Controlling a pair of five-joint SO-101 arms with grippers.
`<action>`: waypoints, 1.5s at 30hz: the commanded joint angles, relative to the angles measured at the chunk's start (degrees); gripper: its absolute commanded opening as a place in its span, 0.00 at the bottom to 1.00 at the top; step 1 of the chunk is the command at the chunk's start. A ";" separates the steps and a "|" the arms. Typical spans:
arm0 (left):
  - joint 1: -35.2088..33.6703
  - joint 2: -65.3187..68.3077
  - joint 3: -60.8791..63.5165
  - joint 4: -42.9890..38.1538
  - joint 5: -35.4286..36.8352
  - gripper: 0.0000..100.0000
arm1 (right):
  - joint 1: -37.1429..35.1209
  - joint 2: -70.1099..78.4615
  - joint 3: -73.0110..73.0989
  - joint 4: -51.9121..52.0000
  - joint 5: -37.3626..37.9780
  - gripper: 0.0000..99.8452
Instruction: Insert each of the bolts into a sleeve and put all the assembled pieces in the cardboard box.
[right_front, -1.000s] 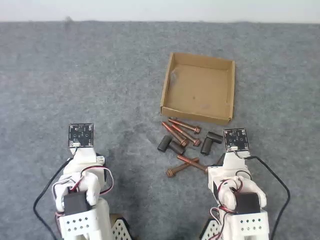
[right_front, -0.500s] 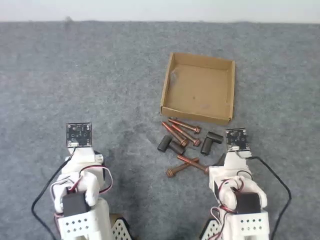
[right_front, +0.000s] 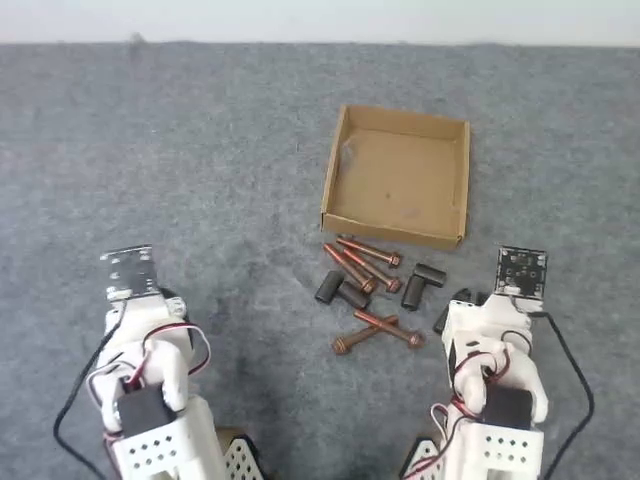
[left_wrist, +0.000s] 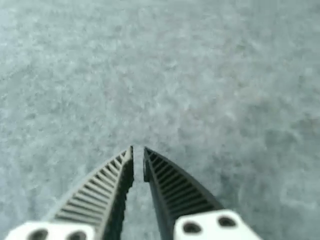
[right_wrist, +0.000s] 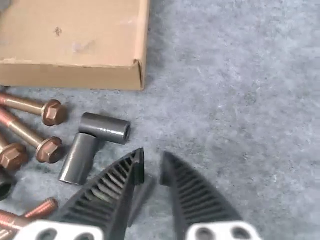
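Bolts (right_front: 368, 251) and sleeves (right_front: 413, 292) lie loose mid-frame in the high view, just below the cardboard box (right_front: 390, 230). Left gripper (left_wrist: 138, 161) is pinched almost together, empty, over carpet (left_wrist: 210, 75); right gripper (right_wrist: 152, 167), narrowly parted, hangs near two sleeves.

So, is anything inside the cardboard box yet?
No, the cardboard box shows a bare floor in the high view, and the bolts and sleeves lie outside it on the carpet.

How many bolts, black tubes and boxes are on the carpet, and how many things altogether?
Bolts: 5
Black sleeves: 5, one partly under the right gripper
Cardboard box: 1
Total: 11
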 joint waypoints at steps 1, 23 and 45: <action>5.10 -0.70 -0.31 -1.41 -2.46 0.04 | 4.88 -1.10 1.05 -0.04 -0.26 0.18; 15.21 40.79 -27.03 -5.71 9.58 0.04 | 4.62 -0.66 0.26 4.09 5.54 0.09; 14.95 61.10 -20.44 -28.04 12.22 0.04 | 3.03 -0.31 -6.68 7.08 1.85 0.09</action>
